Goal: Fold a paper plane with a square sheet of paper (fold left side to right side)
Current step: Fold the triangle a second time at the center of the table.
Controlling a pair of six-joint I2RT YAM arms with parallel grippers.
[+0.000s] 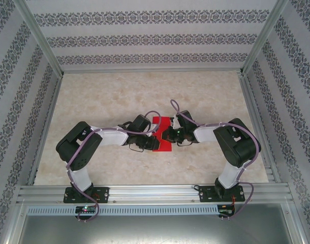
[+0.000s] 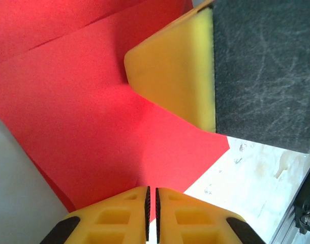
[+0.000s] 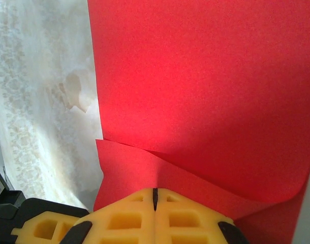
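A: Where is the square sheet of paper (image 1: 163, 145) from each gripper?

B: It lies flat on the table (image 3: 43, 101), right between the two; seen from the left gripper (image 2: 151, 203) it spreads ahead of the fingertips and to their left; seen from the right gripper (image 3: 155, 195) it stretches straight ahead, and a loose red layer rises up to the tips.

A: And the jaws?

B: On the left they are almost together, only a thin slit between them, and a crease in the paper runs right into that slit; I judge that the near edge of the sheet lies between them, not yet pinched; on the right they are fully together, and I cannot tell if any paper is caught there or if the tips only press on it.

A: How does the long axis go?

B: Across the line that joins the two grippers; so each one faces a long side.

A: Which arm is nearer?

B: Both touch the sheet; but the left one has the side that must travel, so I think the fold goes from it toward the right fingertips.
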